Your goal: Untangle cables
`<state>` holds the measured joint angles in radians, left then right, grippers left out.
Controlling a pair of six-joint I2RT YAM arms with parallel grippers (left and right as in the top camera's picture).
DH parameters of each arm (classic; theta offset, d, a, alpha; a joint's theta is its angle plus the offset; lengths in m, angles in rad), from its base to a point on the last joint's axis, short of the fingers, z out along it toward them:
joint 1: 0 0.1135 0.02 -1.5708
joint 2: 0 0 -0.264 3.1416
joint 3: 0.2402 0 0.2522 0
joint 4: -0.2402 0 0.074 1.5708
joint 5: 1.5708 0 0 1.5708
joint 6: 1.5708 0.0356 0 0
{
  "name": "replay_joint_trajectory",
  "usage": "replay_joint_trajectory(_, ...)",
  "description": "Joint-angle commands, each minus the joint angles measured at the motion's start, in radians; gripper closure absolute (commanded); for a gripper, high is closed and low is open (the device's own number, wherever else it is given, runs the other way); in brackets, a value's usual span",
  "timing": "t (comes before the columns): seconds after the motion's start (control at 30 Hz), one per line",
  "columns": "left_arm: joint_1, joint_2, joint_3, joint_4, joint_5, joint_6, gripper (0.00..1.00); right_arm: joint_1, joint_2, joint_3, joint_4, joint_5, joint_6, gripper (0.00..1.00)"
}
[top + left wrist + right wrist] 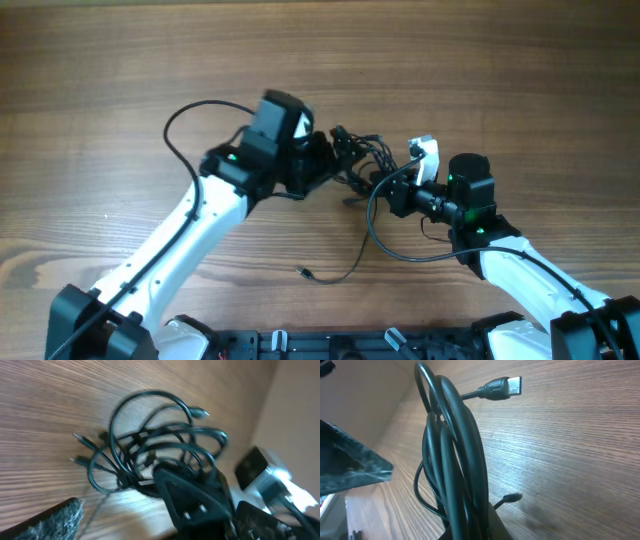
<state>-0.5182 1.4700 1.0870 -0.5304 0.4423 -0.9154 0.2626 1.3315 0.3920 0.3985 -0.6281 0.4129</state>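
Nearest the base, I note one loose cord end lying flat on the table, its line curving up toward the right gripper.

The right gripper's fingers are closed on the cables. In its wrist view the left gripper's finger sits clear of the cables, with bare wood showing between them. The bundle rises as a tight sheaf of dark strands from the dark part at the bottom of the frame. A flat metal plug sticks out near the top of the sheaf, and a smaller plug lies on the wood beside it.

Further out, the knot is held above the table by the right gripper, mid-table.

The left gripper is released: its grey pad and black finger are well apart. The loops are held in the right gripper's fingertips, with two plug ends splayed to the side.
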Motion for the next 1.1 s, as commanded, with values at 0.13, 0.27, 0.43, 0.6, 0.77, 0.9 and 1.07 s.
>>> replay_joint_trajectory(0.13,-0.059,0.148,0.011,0.002,-0.156,-0.119,0.09,-0.002,0.006,0.006,0.010,-0.047,-0.017,0.95)
replay_joint_trajectory(0.27,-0.060,0.212,0.011,0.017,-0.156,-0.122,0.50,-0.002,0.006,0.006,0.008,-0.047,-0.018,0.95)
replay_joint_trajectory(0.43,-0.042,0.212,0.011,0.041,-0.170,-0.116,0.96,-0.002,0.006,0.006,-0.001,-0.044,-0.053,0.95)
replay_joint_trajectory(0.6,0.072,0.148,0.015,0.005,-0.051,-0.005,0.96,-0.002,0.006,0.006,-0.151,0.220,-0.071,0.95)
replay_joint_trajectory(0.77,0.269,0.004,0.015,0.006,0.132,0.087,0.96,-0.002,0.006,0.006,-0.229,0.450,0.066,0.95)
replay_joint_trajectory(0.9,0.454,-0.053,0.015,-0.006,0.364,0.179,0.96,-0.002,0.006,0.006,-0.238,0.509,0.173,0.95)
replay_joint_trajectory(1.07,0.536,-0.024,0.012,-0.088,0.310,0.205,0.96,-0.002,0.006,0.006,-0.135,0.301,0.114,0.95)
